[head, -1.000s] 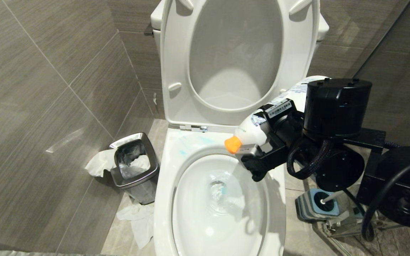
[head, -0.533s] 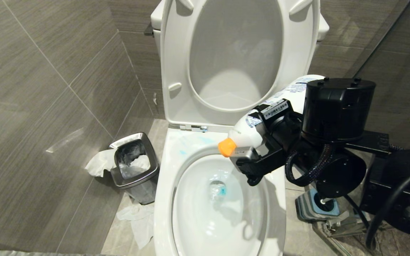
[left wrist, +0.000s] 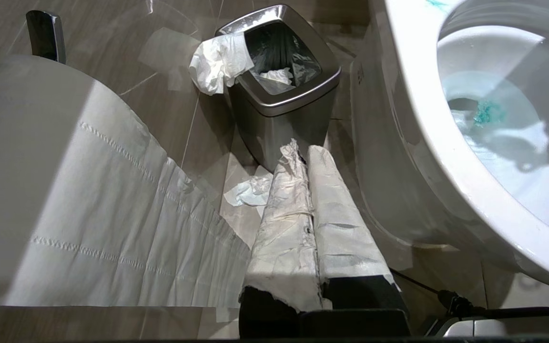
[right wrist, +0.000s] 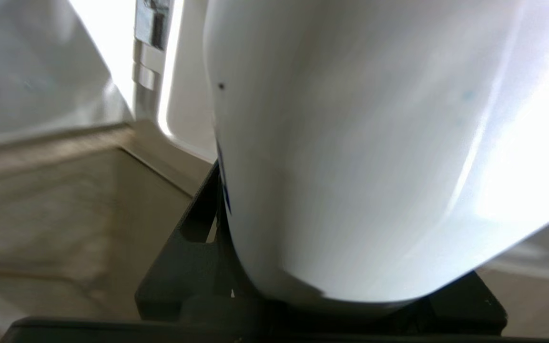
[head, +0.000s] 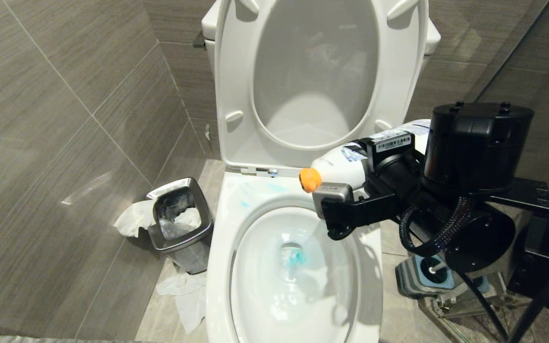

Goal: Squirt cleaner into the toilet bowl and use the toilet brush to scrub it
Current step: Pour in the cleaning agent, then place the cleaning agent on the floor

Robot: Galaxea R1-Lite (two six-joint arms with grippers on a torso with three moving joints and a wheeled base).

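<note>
Room: grey-tiled bathroom, tile floor; steel bin (head: 179, 216) with tissue beside the toilet bowl (head: 217, 267), seat and lid raised.
Cleaner: turquoise patch (head: 296, 258) in the water at the bowl's drain; faint blue streaks on the back rim near the hinge.
Bottle: white squeeze bottle (head: 343, 166) with orange nozzle, lying almost level above the bowl's right rim, nozzle toward the bowl's middle.
Right hand: (head: 350, 200) clamped across the bottle's body, around the middle.
Bottle handling: likely light, soft-walled and smooth; a mid-body grip squeezes liquid out, so too firm a clamp would spill it.
Brush: (head: 439, 267) only the white handle's lower end shows, standing in its blue-and-grey holder on the floor right of the bowl, untouched.
Brush handling: judged stiff, light, slim; best taken high on the handle, well clear of the bristles.
Left hand: (left wrist: 310, 200) parked low beside the bowl, paper-wrapped fingers pressed together, holding nothing.
</note>
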